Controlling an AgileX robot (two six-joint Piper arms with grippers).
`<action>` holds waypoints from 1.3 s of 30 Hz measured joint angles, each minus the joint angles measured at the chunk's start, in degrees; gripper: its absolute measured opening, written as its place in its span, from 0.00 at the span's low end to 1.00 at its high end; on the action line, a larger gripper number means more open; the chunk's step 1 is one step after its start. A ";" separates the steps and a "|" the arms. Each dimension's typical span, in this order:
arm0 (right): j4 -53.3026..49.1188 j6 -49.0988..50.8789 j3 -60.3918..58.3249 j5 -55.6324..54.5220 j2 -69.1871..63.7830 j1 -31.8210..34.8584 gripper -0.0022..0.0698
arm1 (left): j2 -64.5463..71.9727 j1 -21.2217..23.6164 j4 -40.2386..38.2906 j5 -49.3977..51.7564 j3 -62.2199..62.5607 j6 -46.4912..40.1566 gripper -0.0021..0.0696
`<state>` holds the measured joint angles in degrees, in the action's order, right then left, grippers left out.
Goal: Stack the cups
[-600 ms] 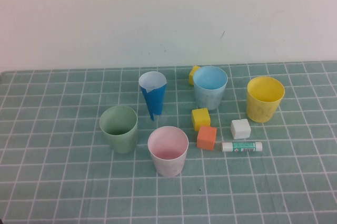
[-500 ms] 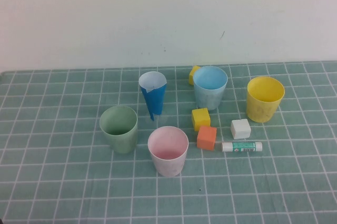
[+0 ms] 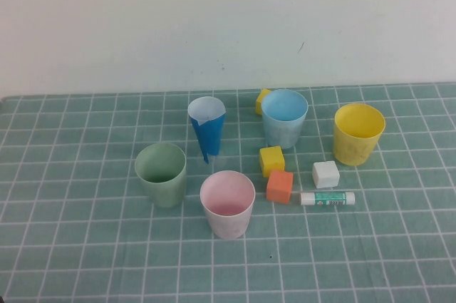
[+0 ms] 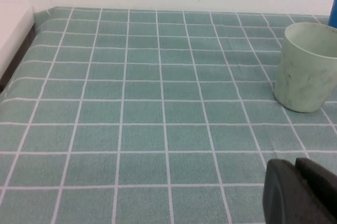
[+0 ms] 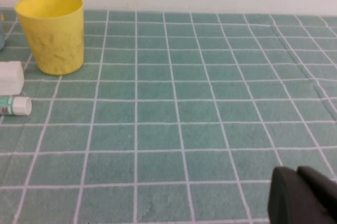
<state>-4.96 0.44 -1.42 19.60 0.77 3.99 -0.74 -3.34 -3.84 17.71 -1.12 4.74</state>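
Nothing has been stacked yet: all four cups stand apart and upright on the green checked table cloth, so the task is judged to be at its very start.

Nearest, both grippers are kept raised at the near edge, out of the high view. The left gripper is seen only as dark fingers pressed together with nothing between them; the right gripper is likewise clenched on nothing.

The pink cup is placed nearest, at the centre. The green cup is set just left of it and a little farther. Right of the pink cup lie an orange block, a glue stick on its side and a white block; green print is carried on the glue stick's label, but it cannot be read. A yellow block sits beyond. Farther still are the dark blue paper cone, the blue cup and, at the right, the yellow cup.

For the next move a gripper would need to be opened and brought to one cup's rim, probably the green cup for the left arm or the yellow for the right.
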 joint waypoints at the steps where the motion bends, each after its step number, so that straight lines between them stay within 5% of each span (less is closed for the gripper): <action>1: 0.00 0.00 0.00 0.00 0.00 0.00 0.03 | 0.00 0.00 0.00 0.00 0.00 0.00 0.03; 27: -0.70 -0.44 -0.22 -4.73 0.00 0.00 0.03 | 0.00 0.00 0.19 -2.05 0.00 0.11 0.03; 39: -0.92 -1.47 -0.22 -36.32 0.00 0.00 0.03 | 0.00 0.00 0.19 -40.35 -0.11 0.11 0.03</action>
<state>-5.88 -1.04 -1.63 -16.72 0.77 3.99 -0.74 -3.34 -3.64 -22.64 -1.23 4.85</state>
